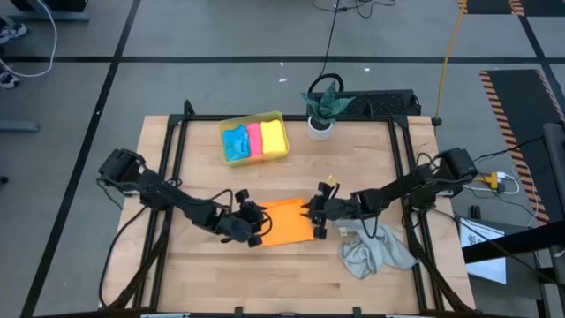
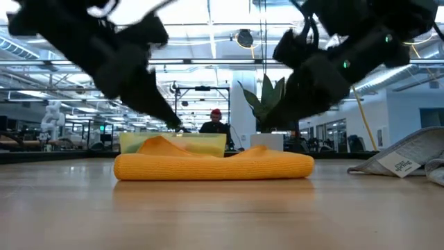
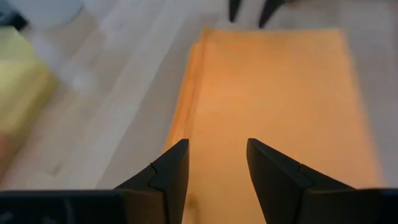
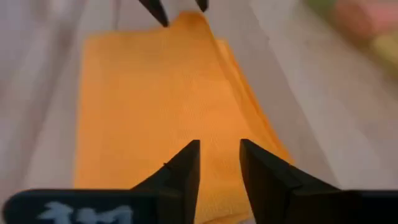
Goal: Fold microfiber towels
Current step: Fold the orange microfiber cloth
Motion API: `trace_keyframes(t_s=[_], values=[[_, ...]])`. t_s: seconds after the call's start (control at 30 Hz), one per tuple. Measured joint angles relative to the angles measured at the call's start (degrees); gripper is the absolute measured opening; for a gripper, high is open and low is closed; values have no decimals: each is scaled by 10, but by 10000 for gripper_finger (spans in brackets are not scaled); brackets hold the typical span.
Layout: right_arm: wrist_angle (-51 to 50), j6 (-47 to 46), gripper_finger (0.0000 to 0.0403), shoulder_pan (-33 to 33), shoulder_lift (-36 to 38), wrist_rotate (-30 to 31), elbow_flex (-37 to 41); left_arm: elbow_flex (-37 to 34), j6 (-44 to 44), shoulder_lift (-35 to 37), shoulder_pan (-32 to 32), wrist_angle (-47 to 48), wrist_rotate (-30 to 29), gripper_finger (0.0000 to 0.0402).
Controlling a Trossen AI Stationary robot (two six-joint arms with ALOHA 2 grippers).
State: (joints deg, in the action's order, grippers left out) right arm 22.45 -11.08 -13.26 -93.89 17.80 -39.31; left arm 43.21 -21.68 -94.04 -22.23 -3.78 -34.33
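Observation:
The orange towel [image 1: 288, 221] lies folded into a flat band on the middle of the table, with a low hump [image 2: 161, 144] at its left end. My left gripper [image 3: 217, 155] is open over that left end, slanting down from the table's left. My right gripper [image 4: 219, 154] is open over the towel's right end, slanting down from the right, and in the low view it stands clear above the cloth [image 2: 277, 163]. A light grey towel [image 1: 375, 252] lies crumpled on the table to the right. Blue, pink and yellow towels lie side by side in the yellow tray [image 1: 281, 116]. My left gripper has its open fingertips [image 2: 175, 126] just above the hump at the orange towel's left end. Whether they touch the cloth, I cannot tell. The towel lies flat on the table, slack.
A potted plant [image 1: 323, 110] stands at the far edge, right of the tray. Bare wood lies in front of the orange towel toward the near edge and on the table's left half. A person [image 2: 216, 123] shows far off in the room behind.

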Motion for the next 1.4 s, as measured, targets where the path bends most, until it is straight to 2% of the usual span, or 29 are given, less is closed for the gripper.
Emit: trace_keyframes(t_s=[0.13,0.3,0.5,0.7,0.83,0.87,0.97,1.2,1.4], values=[[50,2,64,10,-56,6,0,-22,-51,-42,21,-7,-2,163],[52,-14,10,25,-93,35,3,-43,-130,-68,31,1,-25,163],[58,-26,8,19,-75,63,29,-59,-166,-68,18,-1,-41,163],[96,-3,2,0,-27,58,35,-40,-127,-43,-5,2,-47,163],[127,0,1,-12,-25,-47,35,-27,-106,-26,-10,-15,-53,163],[127,-2,1,-15,-26,-71,35,-22,-95,-28,-10,-43,-49,163],[126,-2,1,-27,-39,-91,37,-23,-43,-28,-9,-113,-42,163],[135,-18,1,-31,-85,-102,58,-15,54,-101,40,-313,49,163],[170,-9,0,-29,-113,-104,62,31,75,-183,95,-359,99,163]])
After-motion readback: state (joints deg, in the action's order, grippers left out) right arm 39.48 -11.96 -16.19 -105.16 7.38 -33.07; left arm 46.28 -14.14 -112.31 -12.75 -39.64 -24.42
